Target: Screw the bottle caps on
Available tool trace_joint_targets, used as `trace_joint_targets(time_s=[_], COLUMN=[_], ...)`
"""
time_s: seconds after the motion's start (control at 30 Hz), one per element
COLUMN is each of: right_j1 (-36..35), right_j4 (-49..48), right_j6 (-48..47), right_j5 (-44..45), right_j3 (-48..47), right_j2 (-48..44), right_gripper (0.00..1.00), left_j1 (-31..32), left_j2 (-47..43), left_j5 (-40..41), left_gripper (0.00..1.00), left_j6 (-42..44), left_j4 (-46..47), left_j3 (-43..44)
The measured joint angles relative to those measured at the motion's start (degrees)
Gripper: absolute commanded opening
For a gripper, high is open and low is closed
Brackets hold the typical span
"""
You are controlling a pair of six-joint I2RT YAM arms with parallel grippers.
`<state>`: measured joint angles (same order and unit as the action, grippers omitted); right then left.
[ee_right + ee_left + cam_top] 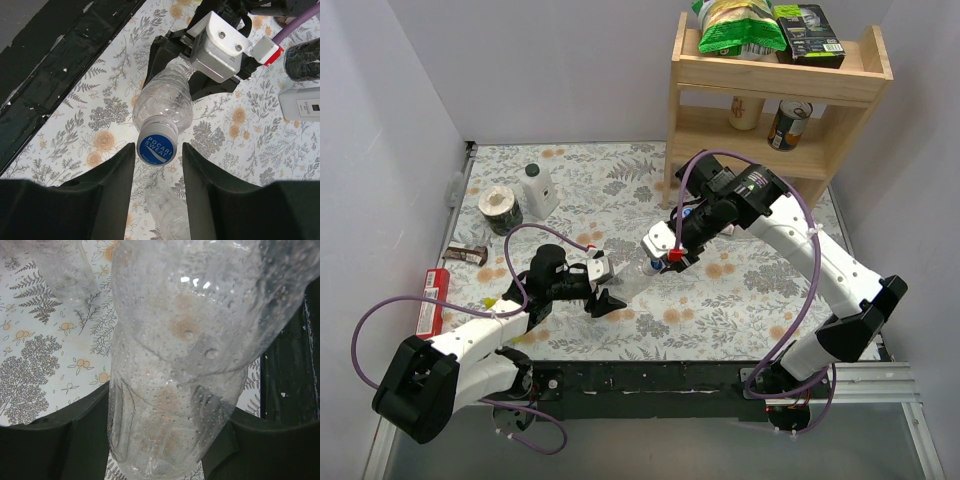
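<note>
The left gripper (608, 288), nearest the table's front edge, is clamped on the base end of one clear plastic bottle (635, 278). In the left wrist view the bottle fills the gap between both dark fingers (50, 440). It is held off the floral-patterned tablecloth (740, 300) and tilted, with its neck pointing towards the right arm.

One blue round screw cap (156, 146) printed "POCARI SWEAT" sits on that neck; how far it is screwed on cannot be told. The right gripper (656, 264) stands wide, one finger on each side of the cap. A clear gap shows on one side, while the other finger looks just beside the cap's rim. It has hold of nothing.

A second clear bottle (167, 212) lies on the cloth just under the right gripper, and its neck is out of view. That makes two clear bottles and two caps that can be counted.

Further back on the left lie one red flat packet (433, 300), one brown wrapped bar (468, 255), one dark round roll (500, 210) and one white opaque bottle with a black cap (538, 190).

Farthest, at the back right, stands a two-tier wooden shelf (775, 100). It holds two packets on top and two containers on the lower tier.
</note>
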<state>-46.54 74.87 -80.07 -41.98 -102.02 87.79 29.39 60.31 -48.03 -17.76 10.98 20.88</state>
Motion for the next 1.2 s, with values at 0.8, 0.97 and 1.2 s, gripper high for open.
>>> trace_joint_targets(time_s=[0.8,0.97,1.2], right_j1=[10.3,11.0,11.6], right_j4=[-17.8,-31.8,-40.7], right_j6=[37.5,58.3,79.8], right_j5=[-12.1,-9.6,-5.2], right_j3=[1.3,6.4,8.0], right_j2=[7.8,7.2,10.3], right_gripper=[0.14,0.11,0.11], left_j1=[-0.1,0.1,0.8], left_j2=[-2.5,-0.9,-0.3], left_j5=[18.0,24.7,35.5], left_gripper=[0.00,0.00,0.00], left_j6=[-8.1,-9.6,-8.6], left_j4=[2.5,0.2,-4.1], left_j3=[-0.1,1.9,3.6])
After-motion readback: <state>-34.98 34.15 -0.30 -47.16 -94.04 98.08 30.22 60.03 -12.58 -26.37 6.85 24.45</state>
